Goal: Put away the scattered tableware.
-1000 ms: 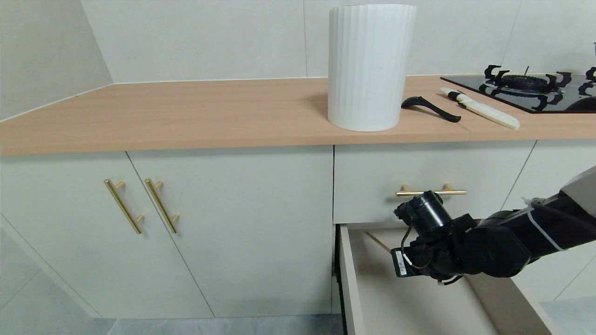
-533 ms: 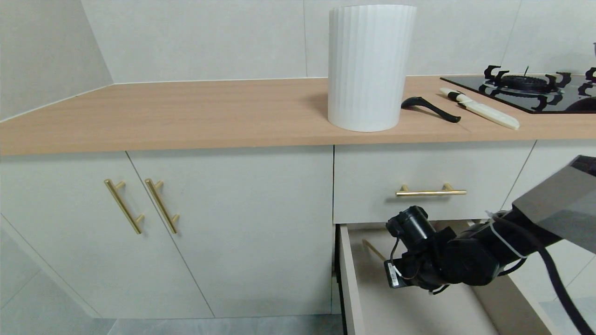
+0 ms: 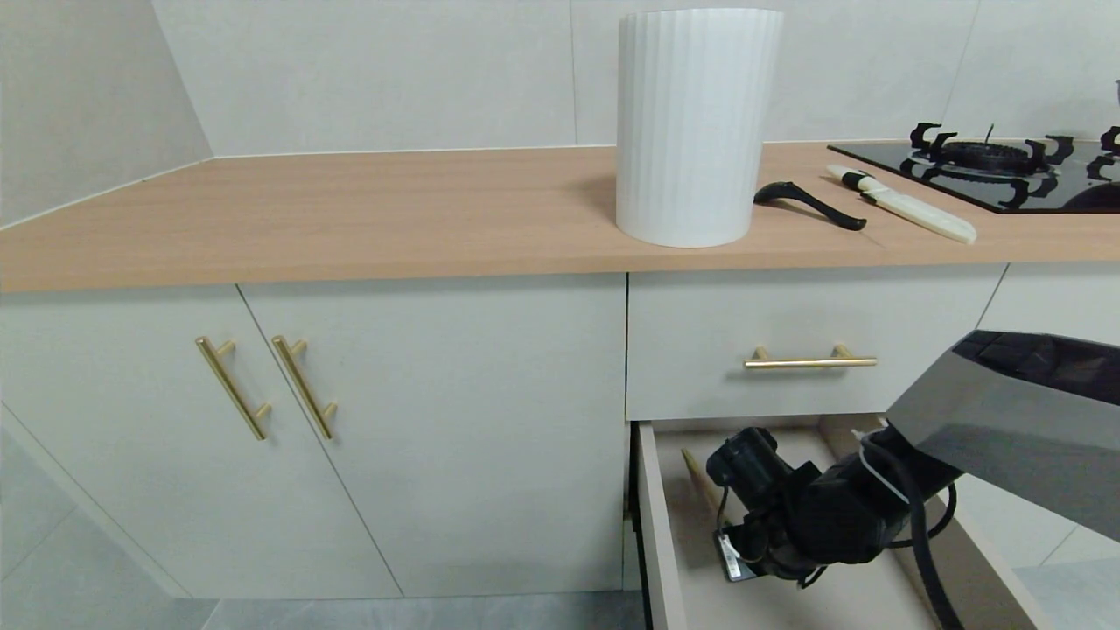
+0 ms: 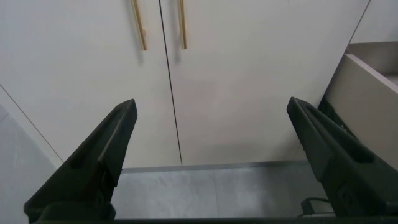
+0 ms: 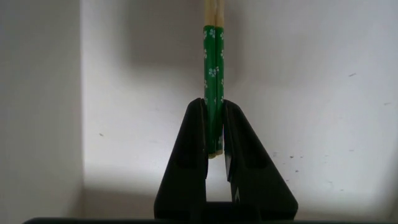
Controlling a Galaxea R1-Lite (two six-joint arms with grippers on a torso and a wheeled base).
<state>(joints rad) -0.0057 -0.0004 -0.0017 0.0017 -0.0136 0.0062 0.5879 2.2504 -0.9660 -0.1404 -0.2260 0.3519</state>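
Well, chopsticks (image 5: 213,74) straight out from right pincer (image 5: 215,112).

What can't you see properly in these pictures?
- green flowered chopsticks: far tips cut off by the right wrist view's edge.
- black curved utensil: one end hidden behind the tall white ribbed container, head view.
- open beige drawer: front cut off by the head view's bottom edge.
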